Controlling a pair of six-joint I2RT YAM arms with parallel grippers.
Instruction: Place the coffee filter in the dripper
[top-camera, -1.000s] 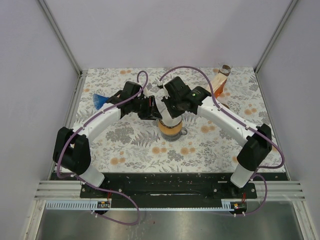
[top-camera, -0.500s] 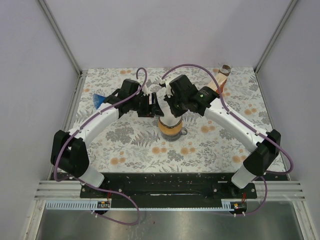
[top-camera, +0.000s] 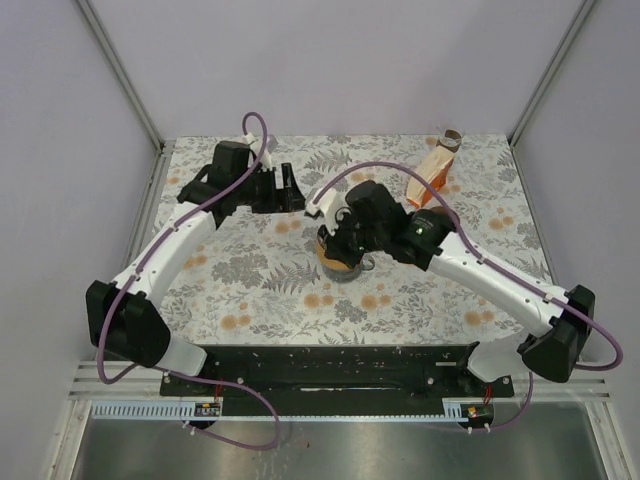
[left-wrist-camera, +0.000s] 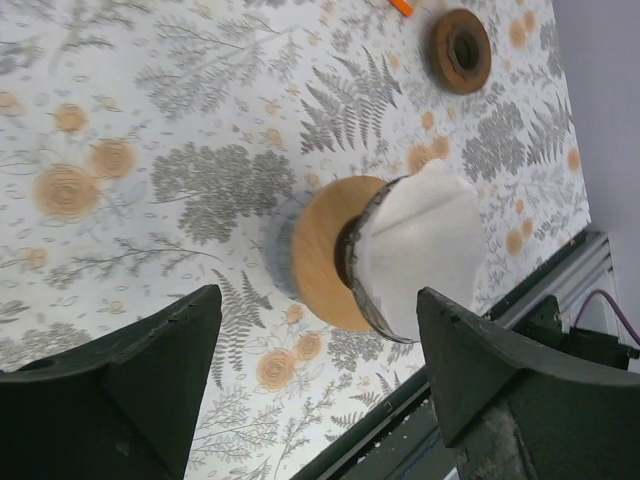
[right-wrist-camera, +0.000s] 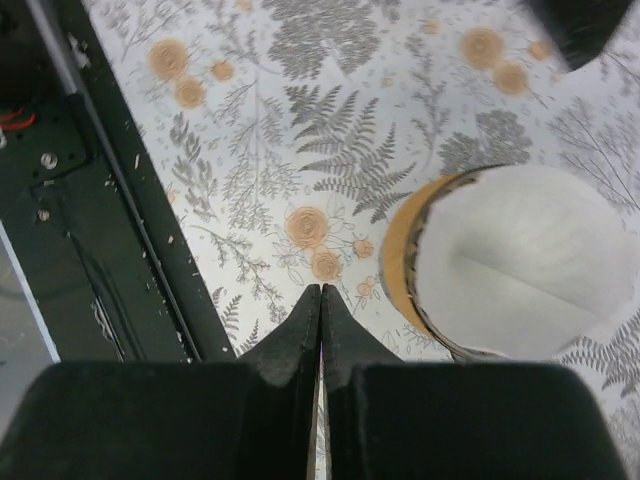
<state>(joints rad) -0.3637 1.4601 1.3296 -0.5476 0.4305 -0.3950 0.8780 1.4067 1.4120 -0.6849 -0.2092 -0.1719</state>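
Left gripper (top-camera: 288, 188): spread wide, empty, touching nothing. Sits over the bench (top-camera: 250, 290) on the far-left side of the dripper (top-camera: 341, 262), clearly apart from it. Seen from the left wrist: frames the dripper between both fingers (left-wrist-camera: 130, 380) from a distance, with floral bench cover underneath.

Right gripper (right-wrist-camera: 321, 305): fingers (right-wrist-camera: 290, 350) pressed flat together, no gap, holding nothing. Hangs above the dripper in the top view and hides part of it. From the right wrist: points at bare bench just beside the wooden collar (right-wrist-camera: 398, 265), clear of both collar and paper.

Coffee filter (right-wrist-camera: 520, 265): white paper, seated inside the dripper cone, opened up into a cup. Pokes above the cone rim with an uneven upper edge, higher on one side. Shows a fold line across the inside. Free of both grippers.

Dripper: upright on a glass pot near the middle of the bench, with the round wooden collar around a dark cone. Possibly a small handle on its right side in the top view, too small to confirm.

Elsewhere: orange packet (top-camera: 432, 170) at the far right corner of the bench, brown round spool (left-wrist-camera: 461, 50) at its far end. Both well apart from the dripper and the grippers.
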